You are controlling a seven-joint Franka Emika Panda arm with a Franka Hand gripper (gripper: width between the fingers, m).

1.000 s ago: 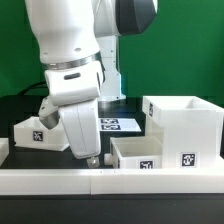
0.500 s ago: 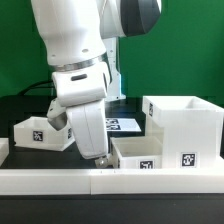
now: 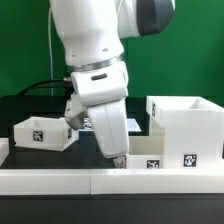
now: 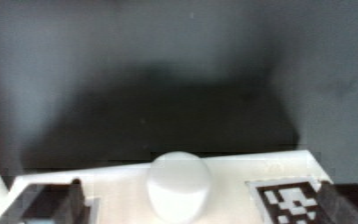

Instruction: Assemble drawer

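My pincer (image 3: pixel 118 159) hangs lower-center, right at the near tray (image 3: pixel 141 160), pushing it in toward the tall casing. It's open.

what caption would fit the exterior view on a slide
Pincer low by a shallow white plastic tray beside the tall white boxy casing; a second such tray sits apart.

No words or numbers are showing that can be read. Black-and-white square tags (image 3: pixel 38 137) are sitting on the first tray (image 3: pixel 30 126) at the exterior view's left, the second tray (image 3: pixel 140 157) and the casing (image 3: pixel 185 118). A blurry tag (image 4: pixel 295 205) is sitting on a white part (image 4: pixel 220 168).
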